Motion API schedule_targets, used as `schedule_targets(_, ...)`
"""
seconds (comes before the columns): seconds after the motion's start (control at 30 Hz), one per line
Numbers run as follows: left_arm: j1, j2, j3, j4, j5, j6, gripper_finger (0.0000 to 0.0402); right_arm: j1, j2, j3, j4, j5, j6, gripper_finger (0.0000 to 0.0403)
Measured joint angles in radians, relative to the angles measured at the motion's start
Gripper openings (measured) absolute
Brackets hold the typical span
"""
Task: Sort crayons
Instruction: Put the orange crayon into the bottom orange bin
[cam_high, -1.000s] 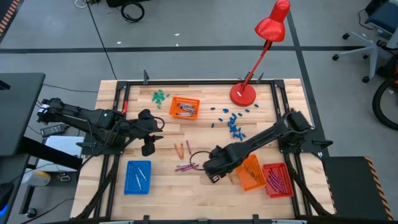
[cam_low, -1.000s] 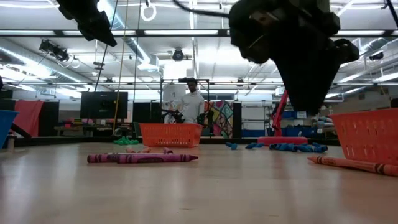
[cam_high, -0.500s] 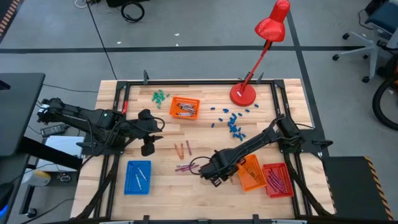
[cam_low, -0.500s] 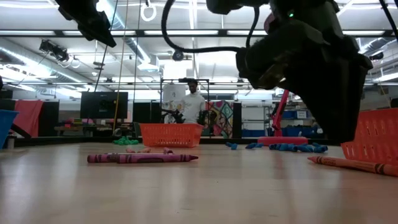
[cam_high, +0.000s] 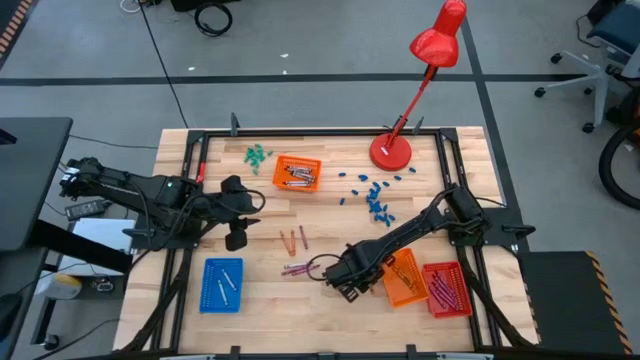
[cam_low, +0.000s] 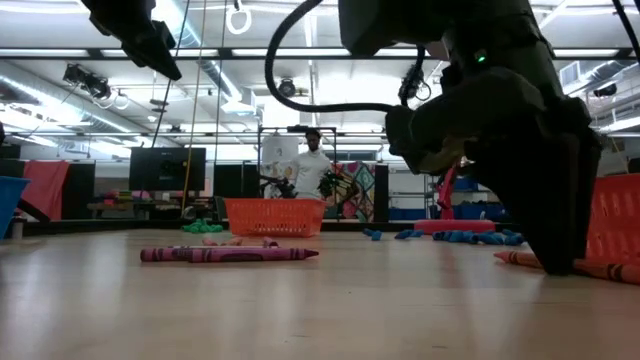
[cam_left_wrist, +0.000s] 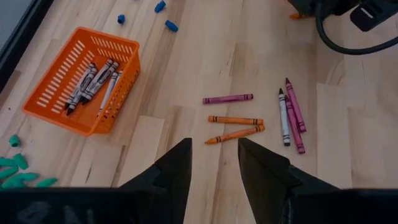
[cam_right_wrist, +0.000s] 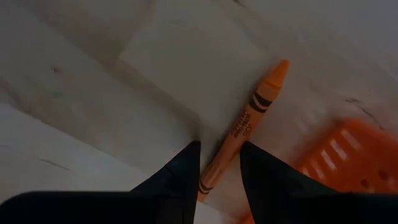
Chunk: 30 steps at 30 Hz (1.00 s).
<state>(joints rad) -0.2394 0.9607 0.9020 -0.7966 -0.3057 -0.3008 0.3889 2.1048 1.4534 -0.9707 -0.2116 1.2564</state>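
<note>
The right end effector is down at the tabletop, its two dark fingers parted with an orange crayon lying lengthwise in the gap between them; the crayon's tail sits between the fingertips while its pointed end reaches out ahead, and whether the pads actually press on it cannot be told. Just beside this end effector, on its outer side, stands an orange tray, with a red tray holding dark red crayons next to that. On the other side of the right end effector, near it, lie several purple and magenta crayons flat on the wood. The left end effector hangs above the tabletop well apart from the right one, fingers parted and holding nothing. Ahead of its fingertips lie two orange crayons and a magenta crayon, and farther out a small cluster with a grey-white crayon beside two magenta ones. Off to one side of the left end effector stands another orange tray holding grey-white crayons. A blue tray with a couple of pale crayons sits near the left end effector, toward the tabletop's front edge.
</note>
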Motion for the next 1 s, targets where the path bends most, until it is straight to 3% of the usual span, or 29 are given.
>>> schedule_targets(0.13, 0.0, 0.0, 0.0, -0.003, 0.0, 0.0, 0.0142, 0.0, 0.0, -0.002, 0.047, -0.018, -0.046, 0.0097)
schedule_targets(0.4, 0.0, 0.0, 0.0, -0.004, 0.0, 0.001, 0.0142, 0.0, 0.0, -0.002, 0.084, -0.03, -0.063, 0.0014)
schedule_targets(0.63, 0.0, 0.0, 0.0, -0.006, 0.0, 0.002, 0.0142, -0.009, -0.037, -0.002, 0.091, -0.006, -0.066, 0.0034)
schedule_targets(1.0, 0.001, 0.0, 0.0, -0.006, 0.0, 0.005, 0.0142, -0.041, -0.118, -0.002, 0.05, 0.02, -0.071, 0.0028)
